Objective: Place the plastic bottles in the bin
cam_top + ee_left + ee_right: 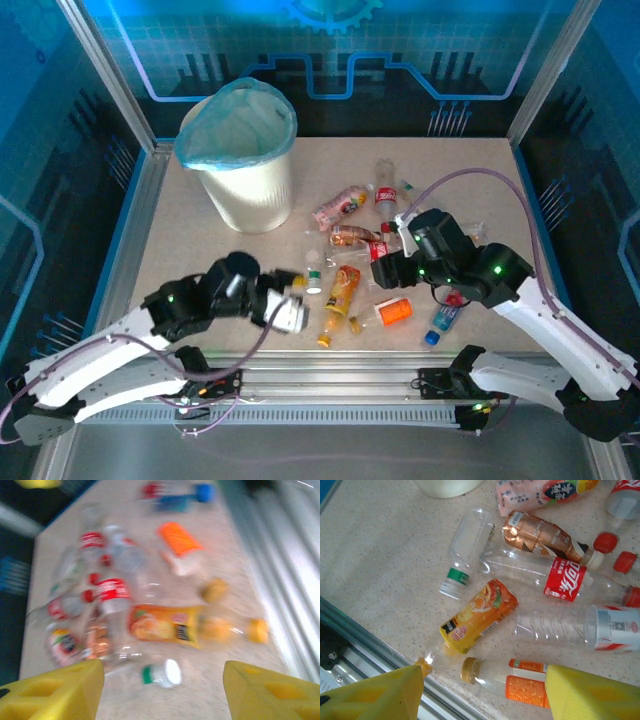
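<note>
The white ribbed bin (pixel 240 150) with a light-blue liner stands at the back left. Several plastic bottles lie in a loose heap mid-table. Among them are an orange-juice bottle (pixel 342 290) (pixel 480 615), a clear one with a green neck band (pixel 465 545) (pixel 160 674), a red-labelled one (pixel 565 580) and a gold-capped one with an orange label (pixel 520 680) (pixel 393 310). My left gripper (pixel 290 305) (pixel 162 672) is open high above the table, well clear of the green-banded bottle's white cap. My right gripper (pixel 385 270) (pixel 485 677) hangs open over the gold-capped bottle without touching it.
A copper-labelled bottle (pixel 540 532) and a pink-labelled one (pixel 545 490) lie toward the bin. A blue-capped bottle (pixel 443 322) sits by the right arm. The metal rail (pixel 330 375) runs along the table's near edge, close to the nearest bottles.
</note>
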Controlling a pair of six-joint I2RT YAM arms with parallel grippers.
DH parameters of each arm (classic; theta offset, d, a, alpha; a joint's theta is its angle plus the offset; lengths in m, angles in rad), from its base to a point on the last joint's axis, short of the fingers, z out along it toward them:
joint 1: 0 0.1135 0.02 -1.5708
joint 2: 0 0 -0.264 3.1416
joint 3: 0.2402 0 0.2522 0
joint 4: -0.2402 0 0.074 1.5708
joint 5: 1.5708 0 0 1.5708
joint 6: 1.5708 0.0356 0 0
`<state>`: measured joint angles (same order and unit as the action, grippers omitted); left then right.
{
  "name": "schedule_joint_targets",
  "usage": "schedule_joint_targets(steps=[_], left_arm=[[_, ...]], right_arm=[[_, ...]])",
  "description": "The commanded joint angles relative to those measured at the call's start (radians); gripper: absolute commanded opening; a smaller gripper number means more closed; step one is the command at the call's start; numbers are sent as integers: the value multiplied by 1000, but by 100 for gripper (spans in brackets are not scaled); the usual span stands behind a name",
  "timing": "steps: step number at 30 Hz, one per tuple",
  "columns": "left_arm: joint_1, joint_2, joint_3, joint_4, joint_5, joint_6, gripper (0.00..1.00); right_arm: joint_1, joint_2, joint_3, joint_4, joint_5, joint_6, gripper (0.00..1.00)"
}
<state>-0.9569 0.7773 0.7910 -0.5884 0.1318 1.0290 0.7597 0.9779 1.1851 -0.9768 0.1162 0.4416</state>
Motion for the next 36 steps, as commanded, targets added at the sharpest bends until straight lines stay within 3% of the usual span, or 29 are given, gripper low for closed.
schedule_joint_targets(steps=[1,6,17,26,36], left_arm=[[-82,-46,-89,-20,138,239,66],[-182,72,-125,-18,103,262,65],[-213,309,-159,194,131,335,63],[-213,487,-184,380,34,413,55],[-210,553,-172,308,-64,566,59]], right_arm=[[-24,-24,-23,-35,-13,-25,66],[-48,16,-53,-23,-85,-28,67],[-64,134,-181,10,-244,-2,66],[-70,128,-295,34,-276,14,67],[-71,68,-337,72,-266,27,70]])
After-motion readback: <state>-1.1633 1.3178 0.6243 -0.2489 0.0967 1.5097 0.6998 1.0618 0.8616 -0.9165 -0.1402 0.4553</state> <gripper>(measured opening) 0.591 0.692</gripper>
